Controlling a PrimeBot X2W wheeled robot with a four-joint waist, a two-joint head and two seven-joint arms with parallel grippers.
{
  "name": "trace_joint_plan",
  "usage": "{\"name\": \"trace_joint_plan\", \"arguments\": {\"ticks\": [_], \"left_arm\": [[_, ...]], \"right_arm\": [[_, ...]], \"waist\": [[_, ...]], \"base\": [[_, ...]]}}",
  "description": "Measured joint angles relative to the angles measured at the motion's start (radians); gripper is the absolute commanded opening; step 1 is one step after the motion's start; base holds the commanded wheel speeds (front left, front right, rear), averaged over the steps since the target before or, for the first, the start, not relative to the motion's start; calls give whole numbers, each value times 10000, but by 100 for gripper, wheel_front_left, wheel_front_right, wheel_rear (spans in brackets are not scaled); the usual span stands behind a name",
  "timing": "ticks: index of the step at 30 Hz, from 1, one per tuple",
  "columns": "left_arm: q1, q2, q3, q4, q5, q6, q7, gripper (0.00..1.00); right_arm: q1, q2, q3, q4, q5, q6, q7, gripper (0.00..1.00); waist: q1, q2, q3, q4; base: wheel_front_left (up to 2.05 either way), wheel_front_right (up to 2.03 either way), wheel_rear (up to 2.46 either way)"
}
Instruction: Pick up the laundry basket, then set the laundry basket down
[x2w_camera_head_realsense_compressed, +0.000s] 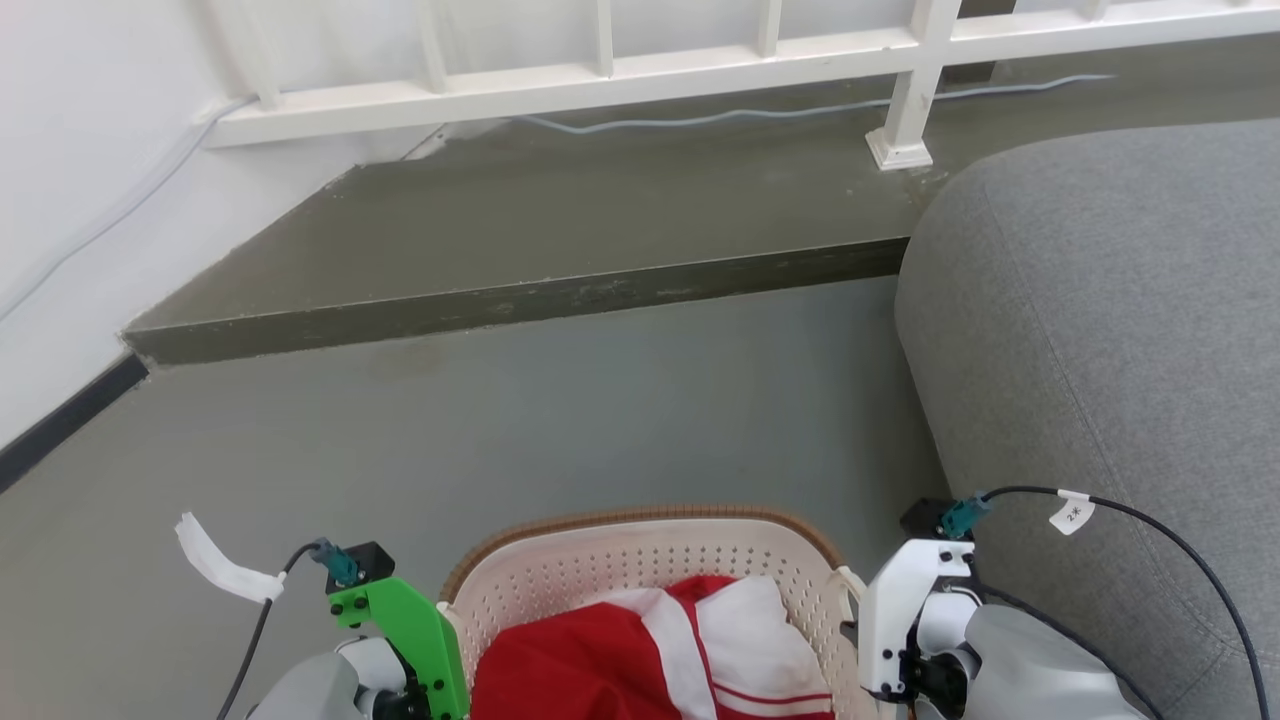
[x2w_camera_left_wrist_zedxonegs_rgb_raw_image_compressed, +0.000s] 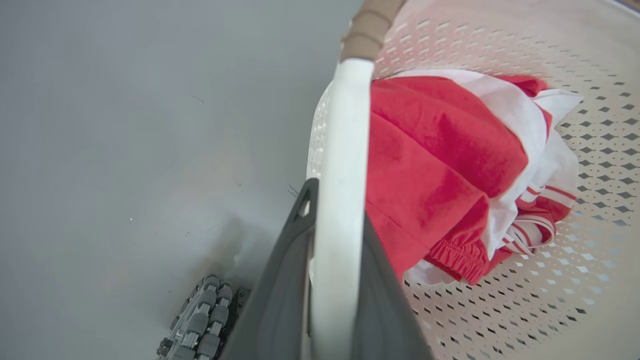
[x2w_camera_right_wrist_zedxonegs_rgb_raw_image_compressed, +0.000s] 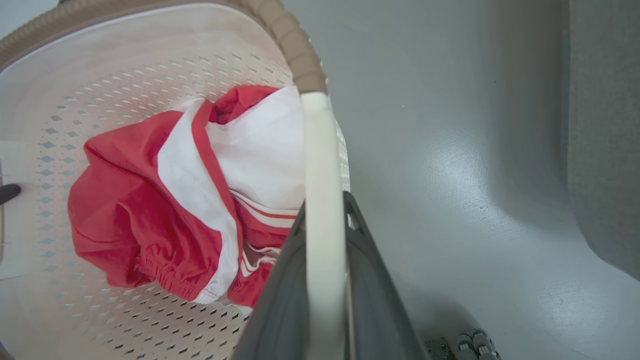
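Since a basket (x2w_camera_head_realsense_compressed: 640, 560) this wide would tip if carried from one side, each arm takes one handle. Left gripper (x2w_camera_left_wrist_zedxonegs_rgb_raw_image_compressed: 337, 212): dark fingers (x2w_camera_left_wrist_zedxonegs_rgb_raw_image_compressed: 280, 290) closed around the white left handle (x2w_camera_left_wrist_zedxonegs_rgb_raw_image_compressed: 342, 150), one finger outside the wall, one inside. Right gripper (x2w_camera_right_wrist_zedxonegs_rgb_raw_image_compressed: 325, 210): fingers (x2w_camera_right_wrist_zedxonegs_rgb_raw_image_compressed: 375, 300) likewise clamped on the right handle (x2w_camera_right_wrist_zedxonegs_rgb_raw_image_compressed: 320, 150), which keeps the load level between the wrists. Basket: cream, perforated, with a brown woven-look rim (x2w_camera_head_realsense_compressed: 640, 515), held between the two grippers at the bottom centre of the head view, close to the robot; both wrist views show floor (x2w_camera_head_realsense_compressed: 500, 420) well beneath it, so it is probably lifted clear, with setting down yet to do. Contents: one crumpled red-and-white garment (x2w_camera_head_realsense_compressed: 600, 660), with an elastic hem and striped trim, heaped on the basket's bottom. Beyond, on the right: grey sofa (x2w_camera_head_realsense_compressed: 1100, 300), near the right arm, so the descent wants care on that side. Farther: raised concrete step (x2w_camera_head_realsense_compressed: 520, 300). Farthest: white railing (x2w_camera_head_realsense_compressed: 600, 70) with a pale cable (x2w_camera_head_realsense_compressed: 700, 118) trailing beneath it.
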Motion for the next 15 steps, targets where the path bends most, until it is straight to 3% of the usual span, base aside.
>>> {"name": "trace_joint_plan", "arguments": {"ticks": [15], "left_arm": [[143,0,-58,-2,-192,10,82,0]], "right_arm": [[40,10,38,65,71,-23,121,0]], "waist": [[0,0,-179,28]], "base": [[0,0,0]]}}
